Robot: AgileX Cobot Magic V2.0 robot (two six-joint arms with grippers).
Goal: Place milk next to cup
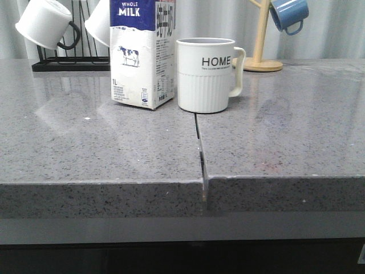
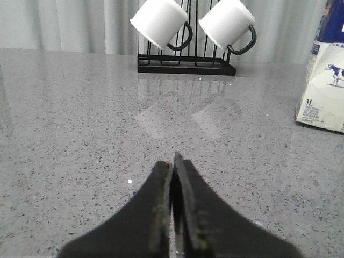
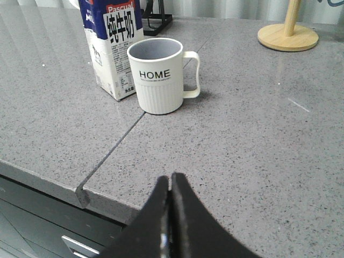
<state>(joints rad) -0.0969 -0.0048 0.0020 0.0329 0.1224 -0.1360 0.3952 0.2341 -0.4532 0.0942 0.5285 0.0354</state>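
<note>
The milk (image 1: 140, 54), a tall white carton with a blue top and a cow picture, stands upright on the grey counter just left of the cup (image 1: 206, 74), a white ribbed mug lettered "HOME" with its handle to the right. A narrow gap separates them. The right wrist view shows both, milk (image 3: 113, 48) and cup (image 3: 160, 75), far beyond my right gripper (image 3: 171, 180), which is shut and empty near the counter's front edge. My left gripper (image 2: 173, 161) is shut and empty over bare counter, with the milk (image 2: 326, 80) off at the picture's edge. Neither gripper shows in the front view.
A black wire rack (image 1: 68, 63) with two white black-handled mugs (image 1: 45, 23) stands at the back left. A wooden mug tree (image 1: 259, 57) carrying a blue mug (image 1: 289, 14) is at the back right. A seam (image 1: 199, 148) splits the counter in front of the cup.
</note>
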